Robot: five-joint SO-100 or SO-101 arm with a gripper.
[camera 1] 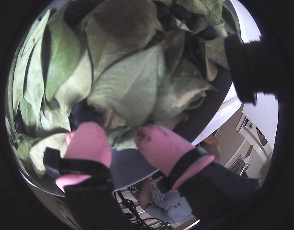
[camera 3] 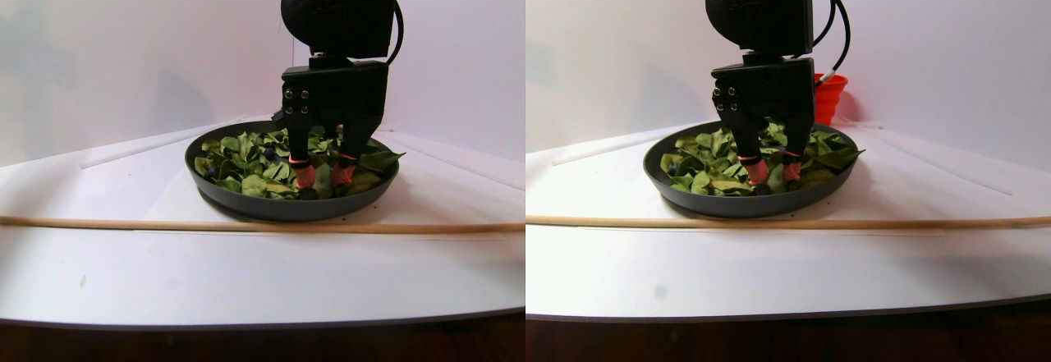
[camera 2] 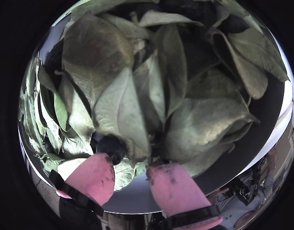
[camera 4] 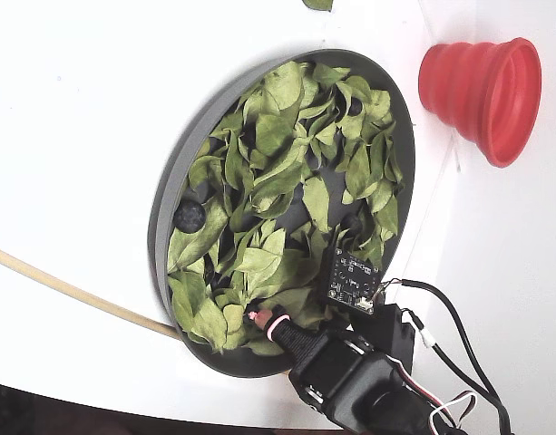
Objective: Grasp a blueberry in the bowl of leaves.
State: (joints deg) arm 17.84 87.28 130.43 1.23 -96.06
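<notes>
The dark-grey bowl [camera 4: 169, 195] is full of green leaves [camera 4: 278, 136]. My gripper [camera 2: 132, 170] is open, its pink fingertips [camera 2: 91, 177] lowered among the leaves near the bowl's rim. A dark blueberry [camera 2: 111, 146] lies against the tip of the left finger in both wrist views, not between the jaws; it also shows in a wrist view [camera 1: 84, 112]. Only leaf and bare bowl floor lie between the jaws. The stereo pair view shows the gripper [camera 3: 324, 175] standing upright in the bowl [camera 3: 246, 202]. Another blueberry [camera 4: 189, 216] lies at the bowl's left side in the fixed view.
A red ribbed cup [camera 4: 482, 86] lies outside the bowl at the upper right of the fixed view. A thin wooden stick [camera 3: 246, 225] lies across the white table in front of the bowl. The arm's body and cables [camera 4: 386, 381] hang over the bowl's lower edge.
</notes>
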